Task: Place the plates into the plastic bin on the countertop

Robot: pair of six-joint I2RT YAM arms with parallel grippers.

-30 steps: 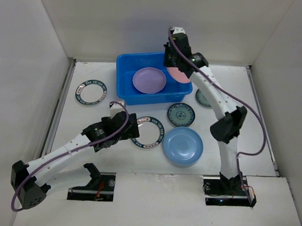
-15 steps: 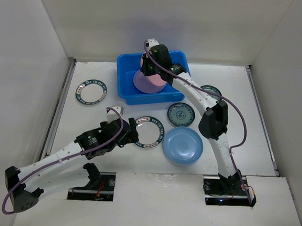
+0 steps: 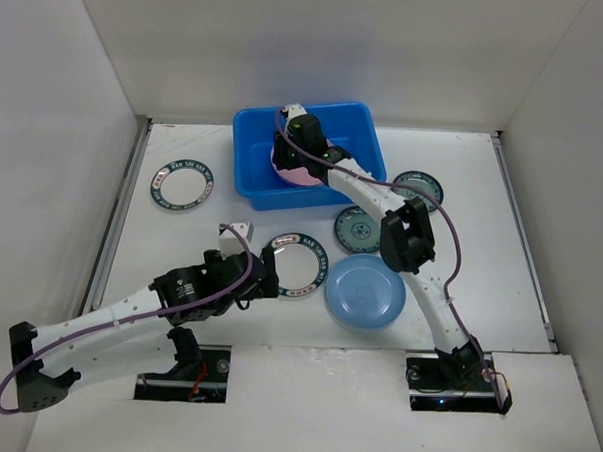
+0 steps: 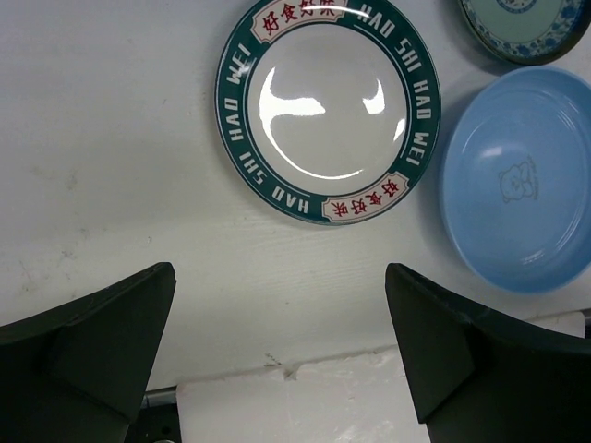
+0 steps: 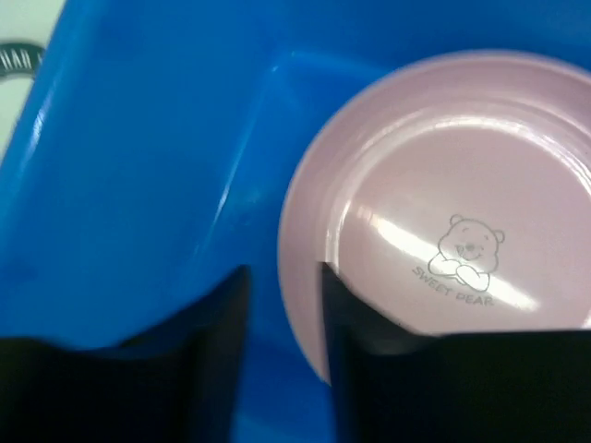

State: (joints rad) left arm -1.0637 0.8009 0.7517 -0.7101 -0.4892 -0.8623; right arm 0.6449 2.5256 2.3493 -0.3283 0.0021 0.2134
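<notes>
White bench (image 3: 479, 284): blue bin (image 3: 246, 174) beneath the right gripper (image 3: 287, 161). A rimmed plate (image 4: 328, 106) and a light blue plate (image 4: 517, 180) lie just ahead of the left gripper (image 4: 280, 295), with teal plates (image 3: 359, 229) beyond them. A second rimmed plate (image 3: 180, 184) lies well apart from both grippers.

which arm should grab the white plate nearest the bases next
Left. The left gripper hovers with open jaws right beside that white plate. The right gripper is far off, down inside the bin, its jaws either side of the pink plate's rim.
</notes>
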